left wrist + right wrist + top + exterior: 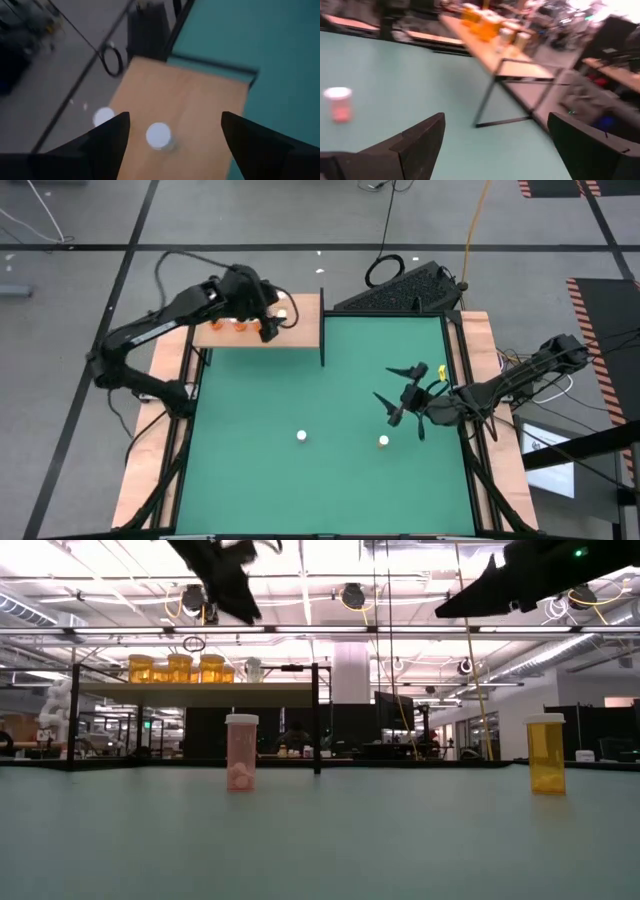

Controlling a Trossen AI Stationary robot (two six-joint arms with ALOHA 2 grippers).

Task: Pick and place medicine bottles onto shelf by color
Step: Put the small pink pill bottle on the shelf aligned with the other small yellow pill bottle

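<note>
While most bottles are already sitting on the shelf (300,335), two are still waiting on the green mat (260,470): a pink-bodied bottle (241,752) near the mat's middle, showing as a white cap (301,435) from above, and an orange bottle (546,753) off toward the right arm's side, cap at (383,440). Shelf side: orange bottles (240,326) are grouping near the left part of the board, and the low view is showing a row of them (180,668) up on the raised board, with a paler one (253,669) just beside them. Left gripper (272,315) is hanging over the shelf, fingers (107,137) spread wide and gripping nothing, with a white-capped bottle (159,136) standing on the wood between them and another cap (103,116) near the board's edge; judging by that, it is looking like a placement is just done there. Right gripper (405,395) is hovering above the mat's right side, fingers (420,140) also wide apart and empty, the orange bottle sitting near it, the pink bottle (338,104) farther off. Task is looking mostly done, with two pickups and placements by color left as far as the views are showing; the right arm seems best placed for the orange one.
</note>
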